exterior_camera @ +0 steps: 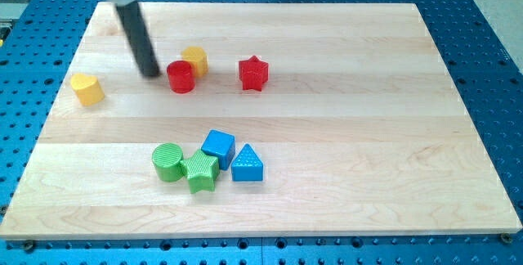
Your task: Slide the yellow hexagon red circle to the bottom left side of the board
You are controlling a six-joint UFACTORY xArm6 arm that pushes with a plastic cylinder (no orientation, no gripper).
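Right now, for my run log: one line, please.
tip left of red circle | yellow hexagon touching it | pair at upper left of board | slide not done

yellow hexagon (195, 59): small yellow six-sided block, flat on the counter (343, 118), in the upper-left part of the board, just above and to the view's right of the red circle, touching or almost touching it.
red circle (181, 77): short red cylinder, upright on its flat base, at the view's lower left of the yellow hexagon.
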